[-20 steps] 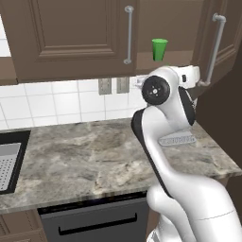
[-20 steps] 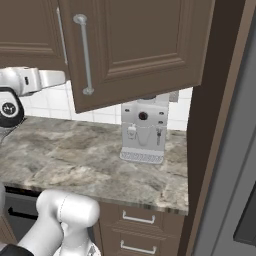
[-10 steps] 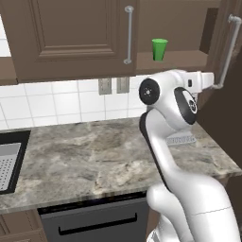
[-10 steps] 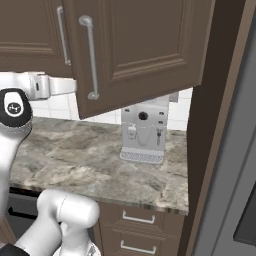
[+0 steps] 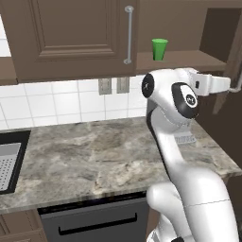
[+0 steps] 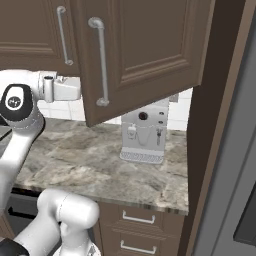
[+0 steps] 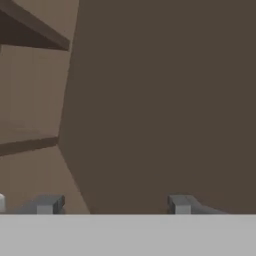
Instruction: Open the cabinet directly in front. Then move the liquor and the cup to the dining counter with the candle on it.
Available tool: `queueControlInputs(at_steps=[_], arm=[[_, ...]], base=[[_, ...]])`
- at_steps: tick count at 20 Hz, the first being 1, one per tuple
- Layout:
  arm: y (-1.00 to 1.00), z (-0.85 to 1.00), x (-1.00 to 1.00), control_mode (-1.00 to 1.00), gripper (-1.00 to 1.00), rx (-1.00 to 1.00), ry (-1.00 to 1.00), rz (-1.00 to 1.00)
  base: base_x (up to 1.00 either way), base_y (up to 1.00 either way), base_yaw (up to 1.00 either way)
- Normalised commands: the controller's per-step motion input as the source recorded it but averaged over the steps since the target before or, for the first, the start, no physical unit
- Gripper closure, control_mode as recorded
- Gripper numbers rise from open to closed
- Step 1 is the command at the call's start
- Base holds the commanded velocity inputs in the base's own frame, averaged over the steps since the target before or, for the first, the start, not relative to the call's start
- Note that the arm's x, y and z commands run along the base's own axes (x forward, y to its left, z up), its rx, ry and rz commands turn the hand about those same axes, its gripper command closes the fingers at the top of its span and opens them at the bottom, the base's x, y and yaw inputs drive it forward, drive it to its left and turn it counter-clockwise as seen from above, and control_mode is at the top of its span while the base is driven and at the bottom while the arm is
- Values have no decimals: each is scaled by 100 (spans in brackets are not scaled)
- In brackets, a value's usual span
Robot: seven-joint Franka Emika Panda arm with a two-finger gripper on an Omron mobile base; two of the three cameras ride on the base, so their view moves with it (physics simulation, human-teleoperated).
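Your cabinet (image 5: 85,38) hangs straight ahead above the worktop (image 5: 94,156), dark brown with raised panels; its left door is closed flat, silver bar handle (image 5: 128,34) upright along its right edge, while the right door (image 6: 145,50) stands swung out toward you, its own long bar handle (image 6: 101,62) showing in the right base view. On the bare shelf (image 5: 189,57) behind that open door sits the cup (image 5: 159,49), bright green and upright, close to the closed door's edge. From the hand camera you see the two fingers (image 7: 47,204) set wide apart with nothing between them, aimed at the plain brown inner face of the door (the shelf edges run off to the left of it). The white forearm reaches to the right at shelf-bottom height, its hand end (image 5: 215,85) near the picture's right edge. Below lies grey-brown marbled stone, backed by white tile (image 5: 52,101) with two outlet plates (image 5: 113,85) under the cabinet. A black sink (image 5: 9,158) is set into the worktop's left end, a dark appliance front with a bar handle (image 5: 97,224) sits beneath it, and a pale grey coffee machine (image 6: 143,132) stands at the right end against the wall. Compared with a second ago, the right door has swung further open, the arm has moved further right with it, and the fingers have narrowed somewhat.
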Motion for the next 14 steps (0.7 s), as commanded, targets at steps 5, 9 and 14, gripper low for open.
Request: queueControlInputs(at_steps=[5,9,14], arm=[[-100,-1,-12,-100,-100,3,-13,-23],[-100,0,-30,-100,-100,11,-14,-17],[-78,0,-2,-100,-100,14,-17,-1]], base=[[0,0,0],[0,0,0],[0,0,0]])
